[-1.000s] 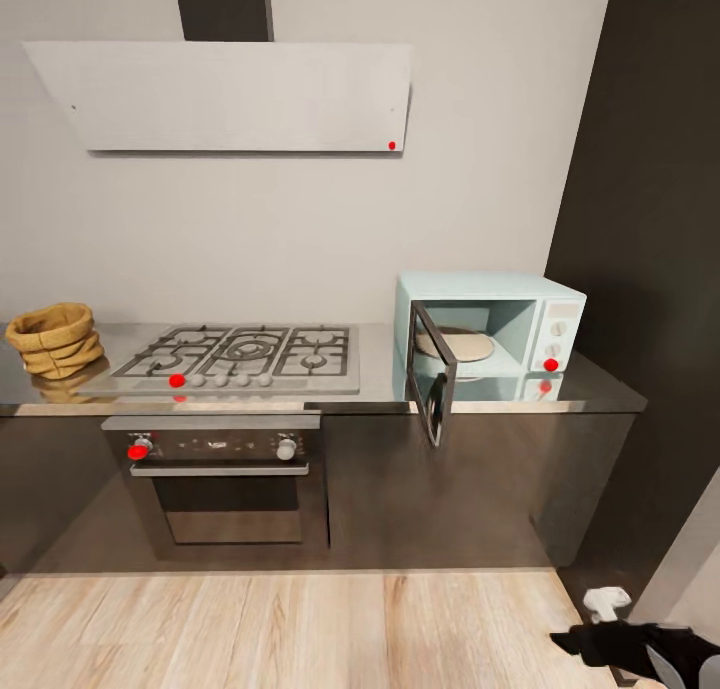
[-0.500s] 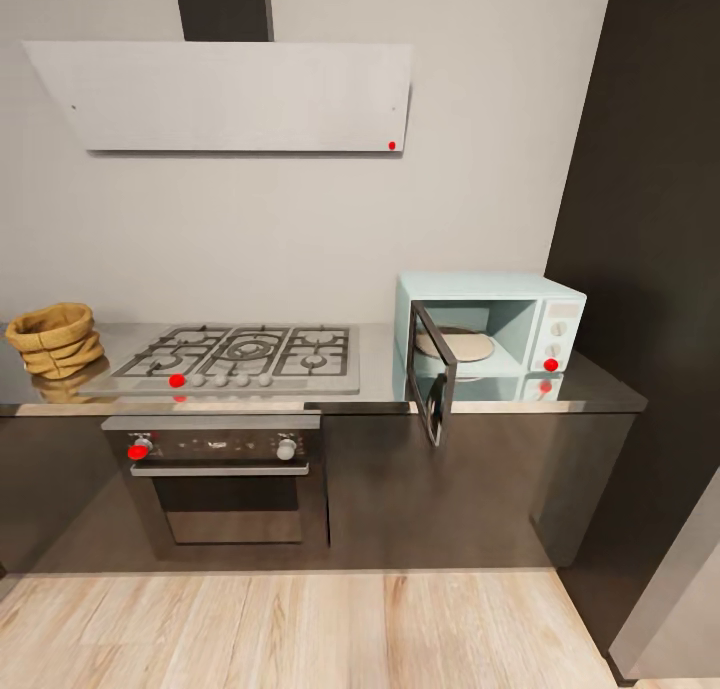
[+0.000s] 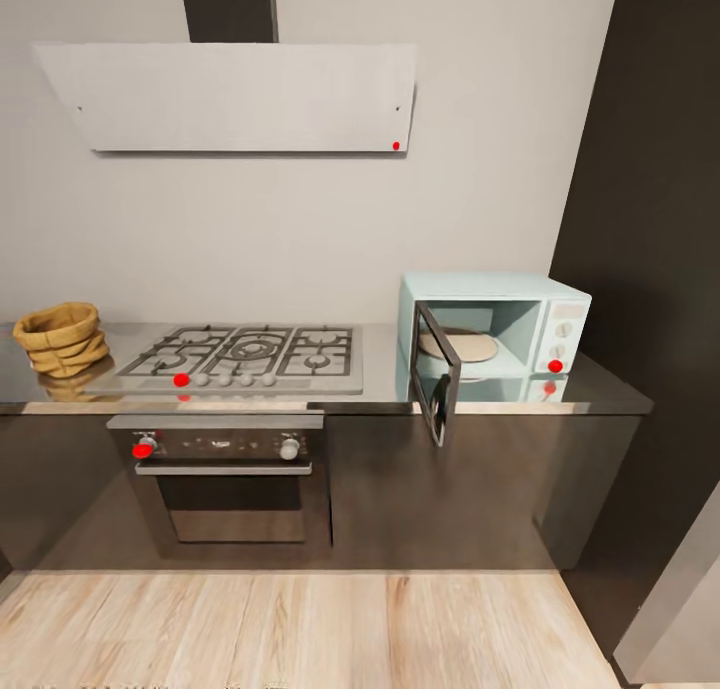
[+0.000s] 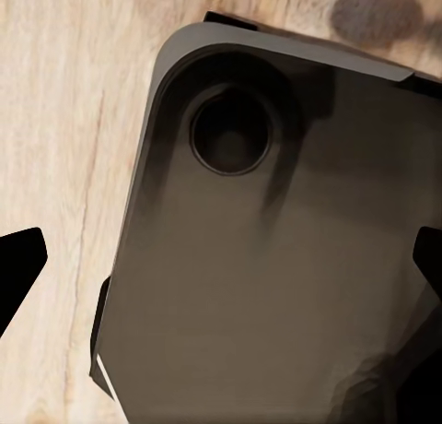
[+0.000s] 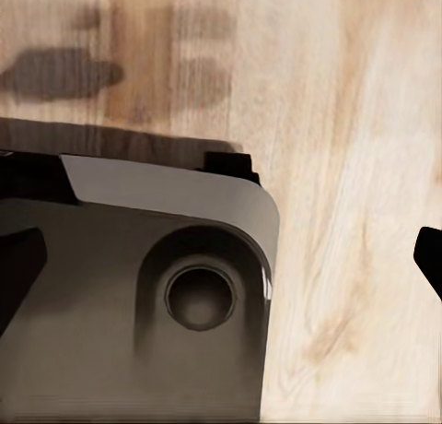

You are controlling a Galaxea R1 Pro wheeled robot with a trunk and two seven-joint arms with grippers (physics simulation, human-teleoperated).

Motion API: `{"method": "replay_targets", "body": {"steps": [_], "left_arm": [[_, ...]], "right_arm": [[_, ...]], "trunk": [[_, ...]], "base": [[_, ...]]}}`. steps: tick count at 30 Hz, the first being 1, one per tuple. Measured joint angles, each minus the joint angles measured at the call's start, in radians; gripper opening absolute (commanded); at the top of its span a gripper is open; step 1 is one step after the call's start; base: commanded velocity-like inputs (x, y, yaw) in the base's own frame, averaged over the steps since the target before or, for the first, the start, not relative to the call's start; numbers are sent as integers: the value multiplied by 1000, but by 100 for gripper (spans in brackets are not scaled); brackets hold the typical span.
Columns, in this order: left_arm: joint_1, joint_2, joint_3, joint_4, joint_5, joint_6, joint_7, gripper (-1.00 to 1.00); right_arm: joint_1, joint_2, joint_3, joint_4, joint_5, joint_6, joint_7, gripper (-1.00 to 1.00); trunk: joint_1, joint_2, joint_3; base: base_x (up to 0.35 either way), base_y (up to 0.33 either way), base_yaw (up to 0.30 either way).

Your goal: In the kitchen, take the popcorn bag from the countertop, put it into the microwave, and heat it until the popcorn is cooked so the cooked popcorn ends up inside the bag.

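— As the head camera looks across the kitchen, what's biggest here?

— The grey countertop (image 3: pixel 380 384) running over dark cabinets, with a pale range hood (image 3: pixel 230 97) on the wall above. A steel gas hob (image 3: pixel 245 357) is set into the counter, and a black oven (image 3: pixel 232 479) sits under it.

— And the microwave?

— The microwave (image 3: pixel 520 319) stands at the right end of the counter, its door (image 3: pixel 438 371) swung wide open toward the front, a round plate visible inside.

— Where's the popcorn bag?

— The popcorn bag (image 3: pixel 63 339) sits upright at the far left end of the counter, beyond the hob, well apart from the microwave.

— The grippers?

— Both wrist cameras look down at the robot's grey base (image 4: pixel 276 258) over the wood floor (image 5: pixel 368 166). The left gripper (image 4: pixel 221 258) and right gripper (image 5: pixel 221 258) each show dark fingertips at opposite picture edges, spread wide and holding nothing.
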Motion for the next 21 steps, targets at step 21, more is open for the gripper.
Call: {"method": "replay_targets", "body": {"steps": [21], "left_arm": [[0,-1,0,0,1,0,0,100]], "right_arm": [[0,17,-1,0,-37,7,-44,100]], "trunk": [[0,0,10]], "base": [[0,0,263]]}}
